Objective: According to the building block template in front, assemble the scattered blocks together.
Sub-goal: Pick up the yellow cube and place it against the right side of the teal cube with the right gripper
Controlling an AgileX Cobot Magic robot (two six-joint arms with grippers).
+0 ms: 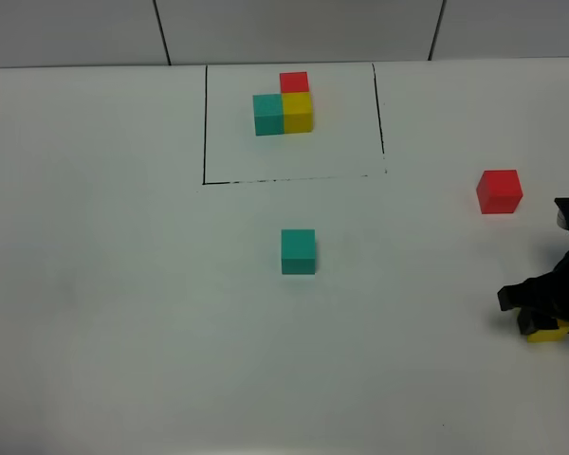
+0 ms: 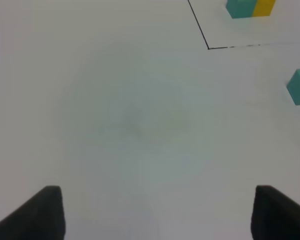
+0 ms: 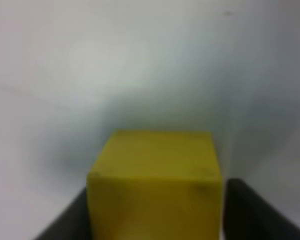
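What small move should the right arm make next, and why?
Probably lift the yellow cube a little. The right gripper seems closed against both its sides, and the cube likely belongs beside the loose teal cube, which stands well apart from it on the table.

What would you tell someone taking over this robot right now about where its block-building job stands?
Left end effector: open, nothing between its fingers.
Right end effector: shut on the yellow cube, at the far right of the overhead view. Whether the cube is lifted, I cannot tell.
Template: at the back, centre.
Teal cube: alone, in front of the template.
Red cube: alone, off to the right.
Done: yellow grasped. No loose cubes joined yet.
Left: set yellow against teal's right side, then red behind yellow, matching the L.
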